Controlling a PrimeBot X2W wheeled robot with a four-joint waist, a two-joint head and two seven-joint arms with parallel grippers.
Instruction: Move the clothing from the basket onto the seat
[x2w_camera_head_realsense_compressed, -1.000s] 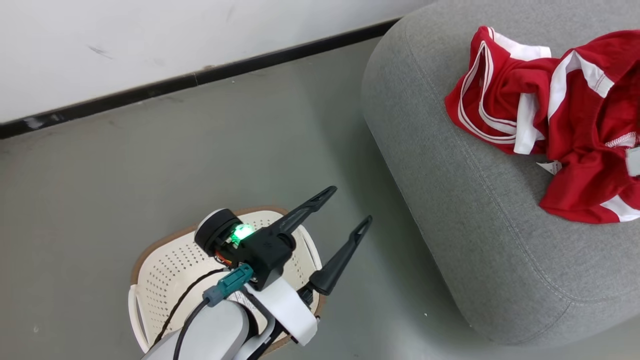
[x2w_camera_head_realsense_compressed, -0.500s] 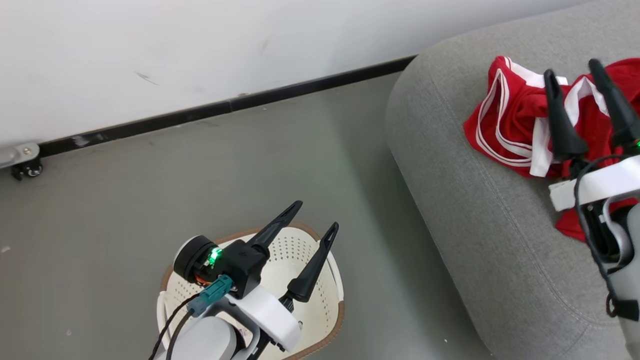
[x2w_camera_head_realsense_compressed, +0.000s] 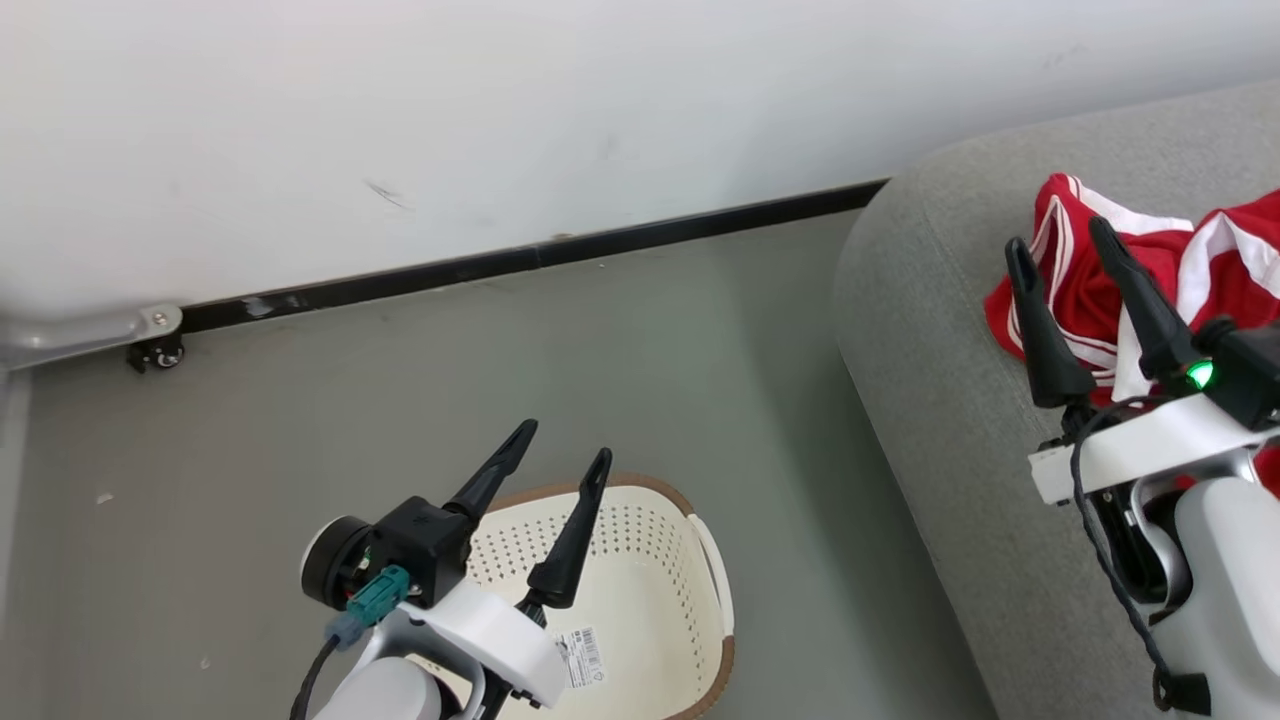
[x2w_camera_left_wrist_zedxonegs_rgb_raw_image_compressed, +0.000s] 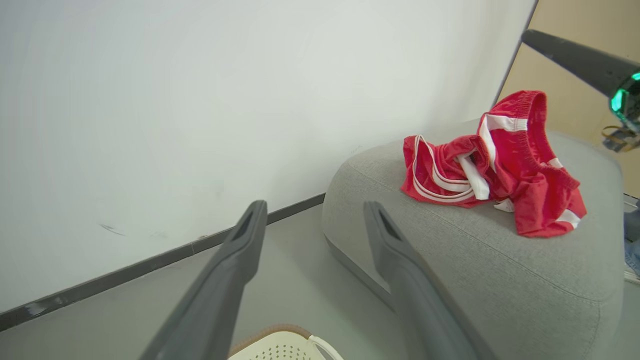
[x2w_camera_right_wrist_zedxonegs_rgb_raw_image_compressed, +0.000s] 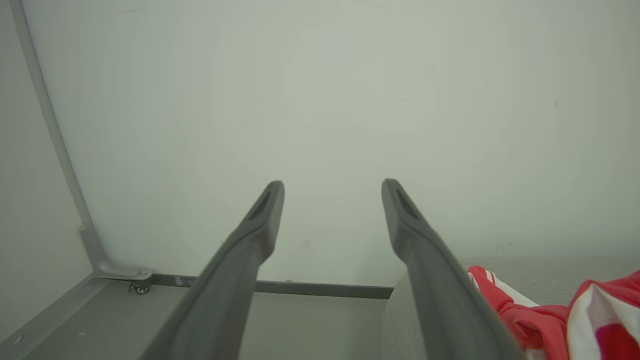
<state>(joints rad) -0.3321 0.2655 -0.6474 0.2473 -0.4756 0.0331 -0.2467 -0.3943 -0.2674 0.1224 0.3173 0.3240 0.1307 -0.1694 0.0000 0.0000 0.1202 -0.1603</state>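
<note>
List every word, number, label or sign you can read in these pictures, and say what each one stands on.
Nothing can be read as text.
Barcode label on the floor of the basket: bars and print too small to read.
White tag on the clothing: too small to read.

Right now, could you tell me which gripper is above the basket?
The left gripper, above the basket; the right gripper is over the seat.

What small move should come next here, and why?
Probably just bring the right hand down toward the clothing on the seat. The clothing lies on the seat, the visible floor of the basket holds just a barcode label, and both the right hand and the left hand are open and hold nothing, so the task does not look done yet.
</note>
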